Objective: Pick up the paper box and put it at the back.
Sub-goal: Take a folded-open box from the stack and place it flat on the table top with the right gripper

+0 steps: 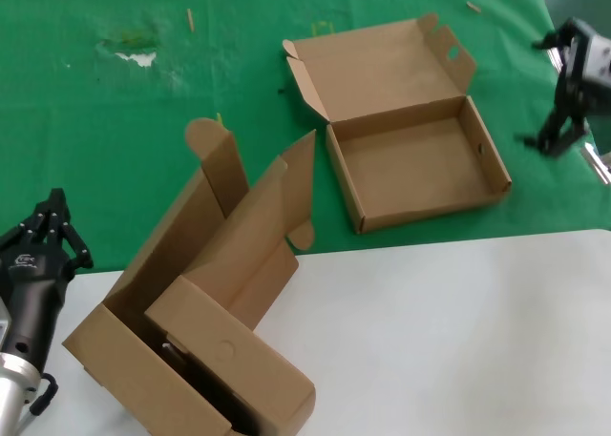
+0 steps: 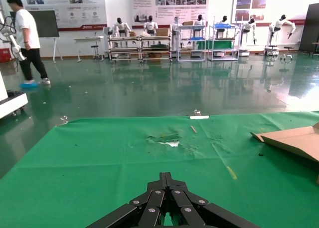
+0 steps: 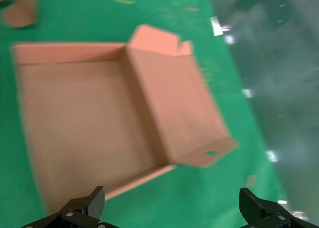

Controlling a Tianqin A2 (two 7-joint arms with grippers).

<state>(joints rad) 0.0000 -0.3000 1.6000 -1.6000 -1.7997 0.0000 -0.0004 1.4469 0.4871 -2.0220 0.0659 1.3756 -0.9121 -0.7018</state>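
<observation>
The left gripper [image 1: 55, 228] is matte black, with jointed linkage fingers held by small silver screws and a white logo on its body. Behind it sits a silver metal wrist [image 1: 13, 384]. The right gripper [image 1: 563, 121] is black too, on a pale grey housing.

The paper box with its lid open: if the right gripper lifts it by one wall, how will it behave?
The paper box looks empty, so probably light. Its thin wall may flex. The open lid would likely swing. The right gripper stands open beside it.
</observation>
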